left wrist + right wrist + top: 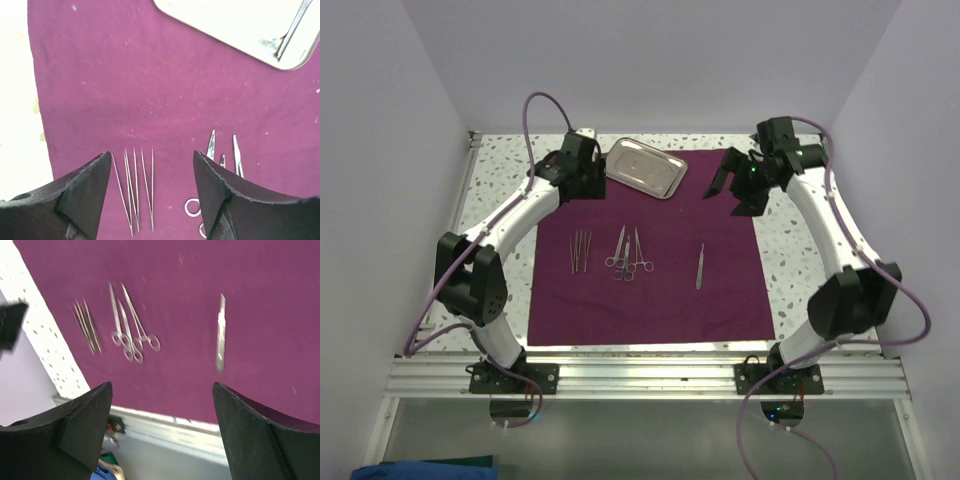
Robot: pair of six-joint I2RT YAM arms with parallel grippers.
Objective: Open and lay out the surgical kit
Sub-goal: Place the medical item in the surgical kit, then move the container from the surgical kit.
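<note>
Over the speckled table (785, 250), found the plum cloth (650, 300) spread open and flat, its near edge just short of the aluminium rail (650, 365). Saw the steel tray (645, 166) resting at the cloth's far edge, left of centre and askew to the cloth's sides. Noted three groups of instruments in a row across the middle of the cloth, all well apart from the tray.

Found the tweezers (580, 251) at the left, thin pointed pieces lying side by side and close together. Found the scissors and forceps (627, 255) just beside them to the right, ring handles toward the near edge and overlapping, tips pointing toward the tray. Found a single slim instrument (700, 267) farther right, alone, lying lengthwise like the rest.

Saw the left gripper (582, 180) hanging above the cloth just left of the tray, fingers spread apart with nothing between them. Looked down from its wrist through that gap onto the tweezers, with the scissors and forceps beside the right finger. Caught there a thin dark streak at one end of the tray; could not tell instrument from reflection.

Saw the right gripper (732, 190) raised over the far right part of the cloth, fingers wide apart and empty. Looked from its wrist between the fingers onto the cloth's near edge and the rail, with all three groups in sight beyond, somewhat blurred.
</note>
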